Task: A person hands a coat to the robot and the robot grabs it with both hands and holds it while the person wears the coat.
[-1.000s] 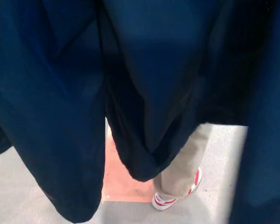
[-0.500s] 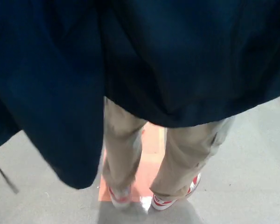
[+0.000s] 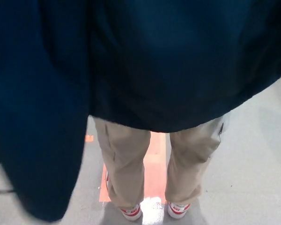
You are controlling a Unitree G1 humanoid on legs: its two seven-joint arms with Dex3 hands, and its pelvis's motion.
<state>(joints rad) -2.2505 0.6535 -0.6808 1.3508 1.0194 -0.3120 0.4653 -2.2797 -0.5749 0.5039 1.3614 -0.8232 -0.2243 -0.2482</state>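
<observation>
Grey floor (image 3: pixel 253 159), orange floor patch (image 3: pixel 155 168)

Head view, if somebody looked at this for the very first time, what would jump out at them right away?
A dark navy coat fills the top and left of the picture, one panel hanging low on the left. Below its hem, at the bottom centre, stand a person's legs in tan trousers and red and white shoes. They stand over an orange patch on the grey floor; neither robot hand shows.
</observation>
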